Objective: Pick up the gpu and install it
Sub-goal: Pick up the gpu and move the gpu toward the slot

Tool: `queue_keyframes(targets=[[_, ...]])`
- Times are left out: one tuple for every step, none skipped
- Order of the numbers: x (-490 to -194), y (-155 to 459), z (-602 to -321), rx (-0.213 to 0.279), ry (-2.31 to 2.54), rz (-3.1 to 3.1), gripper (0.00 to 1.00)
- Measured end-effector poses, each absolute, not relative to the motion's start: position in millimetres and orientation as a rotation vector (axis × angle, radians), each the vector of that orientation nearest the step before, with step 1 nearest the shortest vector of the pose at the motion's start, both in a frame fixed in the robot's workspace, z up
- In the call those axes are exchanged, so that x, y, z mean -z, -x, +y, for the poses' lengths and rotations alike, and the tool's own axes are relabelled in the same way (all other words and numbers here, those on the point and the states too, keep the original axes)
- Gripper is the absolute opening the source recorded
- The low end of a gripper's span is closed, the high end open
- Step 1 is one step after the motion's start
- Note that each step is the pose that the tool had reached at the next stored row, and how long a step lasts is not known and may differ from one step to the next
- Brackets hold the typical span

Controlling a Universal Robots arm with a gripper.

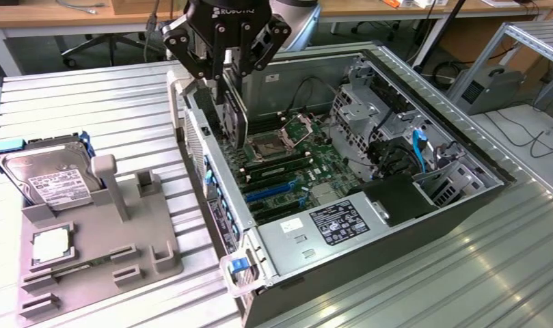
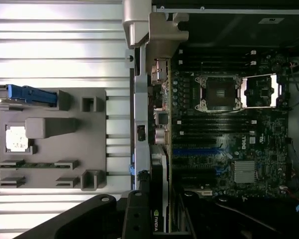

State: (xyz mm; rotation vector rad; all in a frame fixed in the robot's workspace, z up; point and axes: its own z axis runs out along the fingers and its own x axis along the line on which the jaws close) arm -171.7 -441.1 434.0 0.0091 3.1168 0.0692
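My pincer [image 1: 229,89] is pinching the gpu [image 1: 235,117], one finger on each flat face; the card hangs upright and edge-on beneath it; in the wrist view the gpu [image 2: 157,172] shows between my dark fingers [image 2: 137,214], with a green-lettered label on its upper edge.

The gpu is inside the open case [image 1: 368,273], close against the wall on the exterior view's left; it stands over the motherboard [image 1: 322,167], just beside the open socket [image 1: 268,145] and up-board from the blue slots [image 1: 268,191]; its lower edge shows above the board, clear of it and not yet in a slot.

The case lies on its side on the ribbed metal counter [image 1: 93,102], its open side facing up; a labelled silver box [image 1: 342,222] fills the near corner.

To the exterior view's left of the case, well apart from the gpu, a grey holder [image 1: 139,232] rests on the counter; a hard drive [image 1: 46,176] with blue rails leans in its far end; a small square chip [image 1: 50,244] lies flat in a pocket nearer the camera; a thin memory stick [image 1: 76,268] lies in a slot nearer still.
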Motion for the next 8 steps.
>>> queue_keyframes(targets=[[-434.0, 170.6, -440.9, -0.069, -0.009, 3.117, 0.27], [-434.0, 168.9, -440.5, -0.069, -0.009, 3.117, 0.27], [-434.0, 167.8, -440.2, -0.069, -0.009, 3.117, 0.27], [-434.1, 166.1, -439.8, -0.069, -0.009, 3.117, 0.27], [-434.0, 164.1, -439.5, -0.069, -0.009, 3.117, 0.27], [-434.0, 162.8, -439.3, -0.069, -0.009, 3.117, 0.27], [-434.0, 161.6, -439.1, -0.069, -0.009, 3.117, 0.27], [-434.0, 160.1, -438.9, -0.069, -0.009, 3.117, 0.27]])
